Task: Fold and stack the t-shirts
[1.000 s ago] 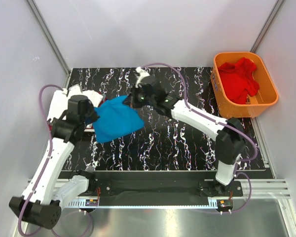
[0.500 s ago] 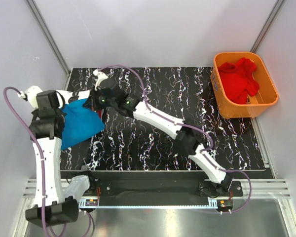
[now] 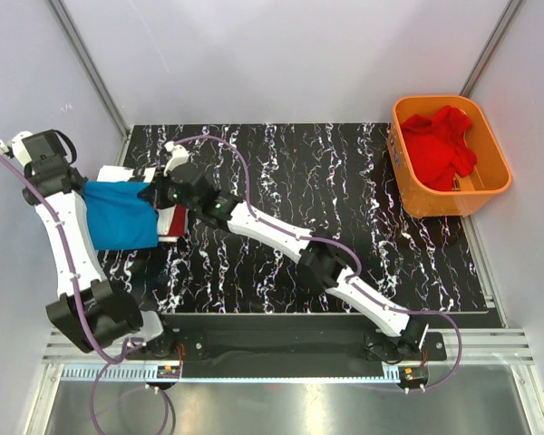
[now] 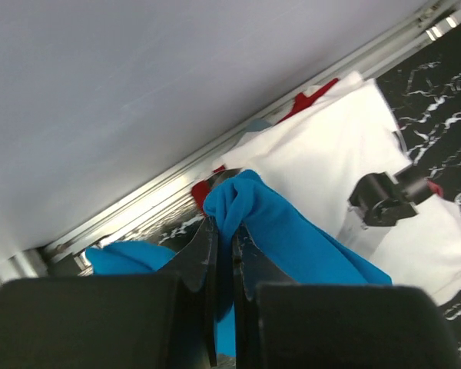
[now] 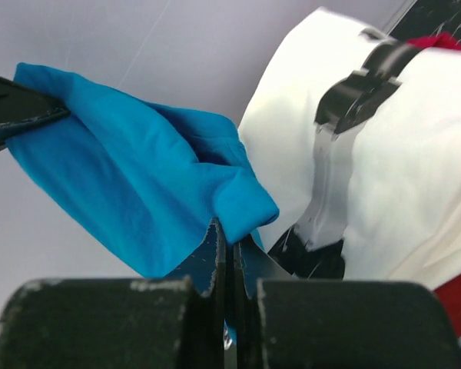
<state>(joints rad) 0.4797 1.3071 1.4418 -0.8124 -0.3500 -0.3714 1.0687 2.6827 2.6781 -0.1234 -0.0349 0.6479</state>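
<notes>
Blue cloth is stretching between our two tools at the left side of the overhead view. There the blue t-shirt point(image 3: 118, 217) is hanging over the left end of the black marbled desk point(image 3: 344, 199).

Our left tool point(image 4: 223, 231) is pinching one bunched corner of that shirt. Its dark fingers are pressing almost together, with a fold of blue bulging out above their tips. Our right tool point(image 5: 229, 244) is clamping the opposite corner in the same way, with the jaws all but closed on the cloth. The right arm is reaching diagonally across the desk from the lower right to the upper left.

In the right wrist view the blue fabric is sagging in a loose span from our fingers toward the left edge of the frame. The other arm's dark fingers are gripping it there.

Beneath and beside the blue shirt, the white t-shirt point(image 4: 315, 161) with black marks is lying flat against the desk's far left rail. We are seeing the dark red t-shirt point(image 3: 174, 221) peeking out from under it, just beside the blue one. Whether the blue cloth is touching that pile we cannot tell.

Well apart, at the upper right of the overhead view, the brighter red t-shirt point(image 3: 440, 145) is lying crumpled inside the orange basket point(image 3: 440, 99).
</notes>
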